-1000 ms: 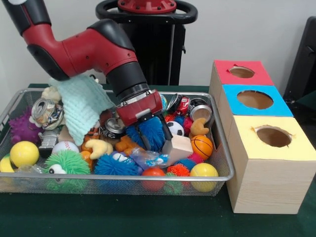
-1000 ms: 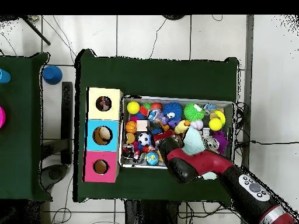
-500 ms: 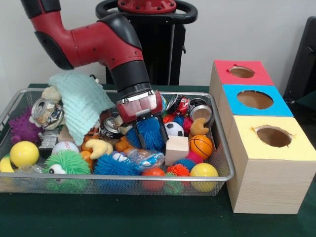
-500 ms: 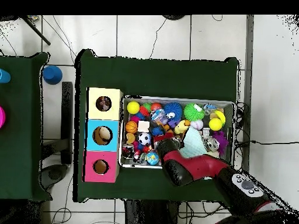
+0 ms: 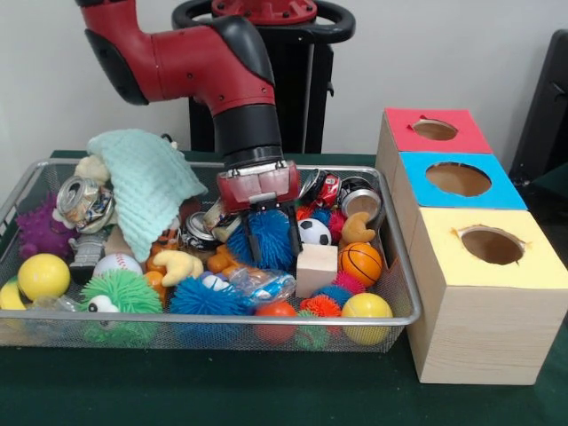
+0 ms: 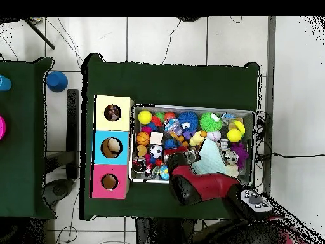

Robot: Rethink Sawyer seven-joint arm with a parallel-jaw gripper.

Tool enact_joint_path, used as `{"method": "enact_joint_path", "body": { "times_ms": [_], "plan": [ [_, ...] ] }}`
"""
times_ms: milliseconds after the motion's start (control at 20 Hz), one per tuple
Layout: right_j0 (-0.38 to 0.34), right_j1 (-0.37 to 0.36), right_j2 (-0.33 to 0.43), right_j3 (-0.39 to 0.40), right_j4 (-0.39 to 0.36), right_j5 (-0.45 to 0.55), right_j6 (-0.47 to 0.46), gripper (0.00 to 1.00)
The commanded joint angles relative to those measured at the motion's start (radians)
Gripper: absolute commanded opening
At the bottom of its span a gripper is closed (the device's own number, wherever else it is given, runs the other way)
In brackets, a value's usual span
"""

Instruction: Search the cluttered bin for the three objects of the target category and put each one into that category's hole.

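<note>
Just beside the wooden block (image 5: 318, 268), the gripper (image 5: 270, 238) is straddling the blue spiky ball (image 5: 266, 238) — fingers apart, nothing sorted.

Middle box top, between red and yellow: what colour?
Blue, the middle box top around its round hole; clearest in the front view.

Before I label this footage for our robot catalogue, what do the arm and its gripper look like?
The arm is glossy red with rounded black joint sections; its black wrist is cylindrical with a silver ring at its base. The gripper has a boxy red body and two thin black fingers. In the overhead view the arm shows a grey patch with dark buttons. No loose cables show on the arm.
</note>
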Motion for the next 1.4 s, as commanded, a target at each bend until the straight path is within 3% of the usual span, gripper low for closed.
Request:
{"method": "enact_joint_path", "body": {
  "times_ms": [50, 200, 500, 900, 1150, 1200, 1400],
  "plan": [
    [0.182, 0.102, -0.208, 0.076, 0.127, 0.076, 0.151, 1.00],
    [0.183, 0.121, -0.247, 0.064, 0.135, 0.150, 0.120, 1.00],
    [0.164, 0.112, -0.258, 0.068, 0.072, 0.287, 0.054, 1.00],
    [0.183, 0.082, -0.294, 0.068, 0.061, 0.377, 0.022, 1.00],
    [0.199, 0.078, -0.313, 0.066, 0.050, 0.364, 0.025, 1.00],
    [0.203, 0.078, -0.317, 0.065, 0.050, 0.360, 0.028, 0.00],
    [0.229, 0.082, -0.344, 0.057, 0.057, 0.336, 0.034, 0.00]
  ]
}}
